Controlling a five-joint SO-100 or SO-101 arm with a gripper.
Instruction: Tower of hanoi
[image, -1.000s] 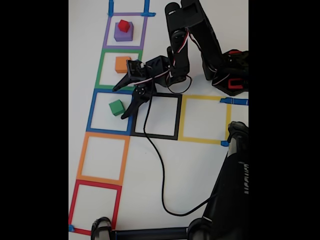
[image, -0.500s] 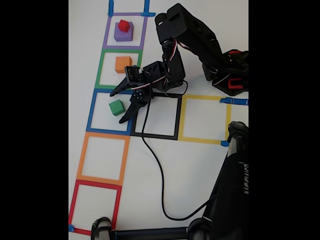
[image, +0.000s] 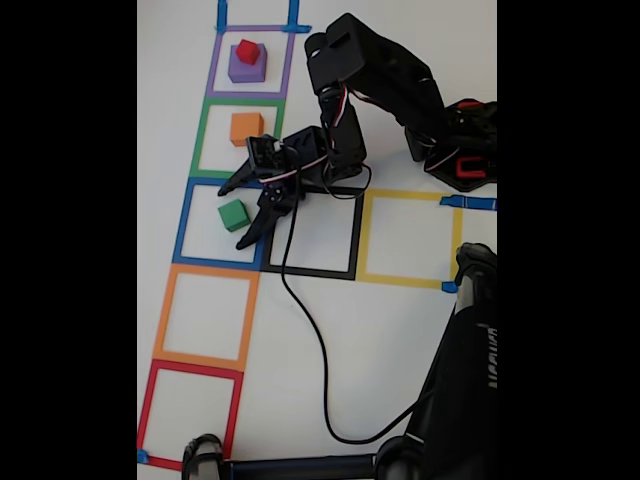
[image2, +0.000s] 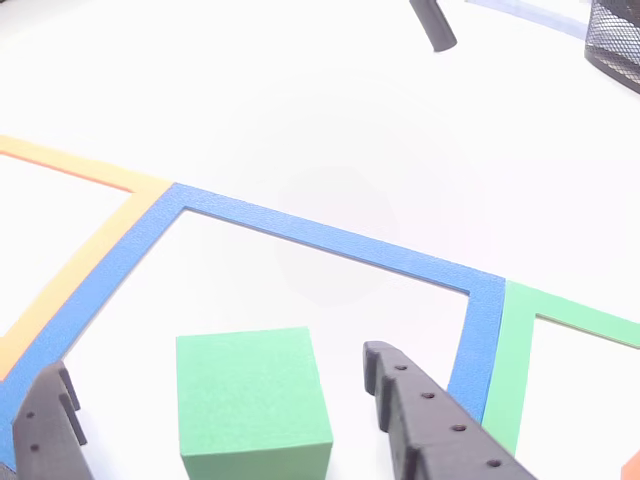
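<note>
Matte green cube (image2: 254, 398), crisp edges, sits inside the blue tape square (image: 187, 220) on the smooth white table (image: 390, 340). Black gripper (image: 233, 215) spread wide, straddling the cube; studded fingers (image2: 430, 420) clear of it, holding nothing.

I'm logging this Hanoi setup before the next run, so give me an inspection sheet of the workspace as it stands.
Surface: white table marked with taped coloured squares.
Job's things: green cube inside the blue square; orange cube inside the green square; small red cube stacked on the purple cube in the purple square.
Clutter: black mesh holder at the top right of the wrist view.
Grippers: gripper open, low over the blue square, fingers either side of the green cube; contact cannot be told.
Cables: black cable trails from the gripper across the black square and the table.
Surroundings: black stand at the lower right in the fixed view.
</note>
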